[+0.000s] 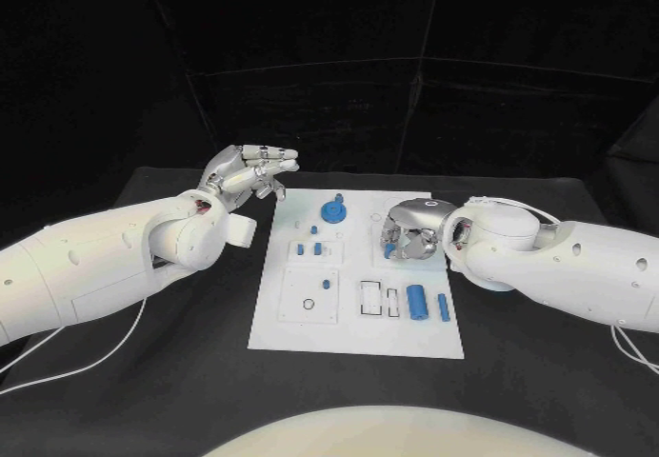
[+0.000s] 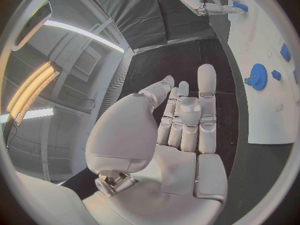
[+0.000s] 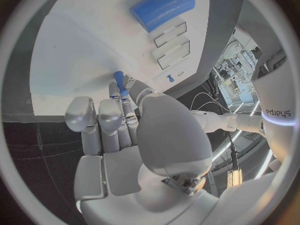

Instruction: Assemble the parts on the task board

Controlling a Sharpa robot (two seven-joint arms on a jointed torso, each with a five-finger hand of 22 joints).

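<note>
The white task board (image 1: 354, 328) lies mid-table. My right hand (image 1: 412, 233) hovers over its far right part and pinches a small blue peg (image 3: 120, 82) between thumb and fingers, tip pointing at the board (image 3: 81, 50). The left wrist view also catches that hand (image 2: 206, 0) and its peg (image 2: 240, 6). Held above the board's far left corner, my left hand (image 1: 251, 172) has nothing in it, fingers loosely bent and apart (image 2: 184, 110). A blue gear with a knob (image 1: 334, 209) stands at the board's far middle. A blue cylinder (image 1: 416, 302) and a thin blue bar (image 1: 444, 306) lie near right.
Small blue pieces (image 1: 309, 249) sit in the board's left half, another (image 1: 327, 284) on a square plate nearer me. Two empty rectangular slots (image 1: 370, 297) lie beside the cylinder. Black table (image 1: 165, 381) surrounds the board; white cables trail at both sides.
</note>
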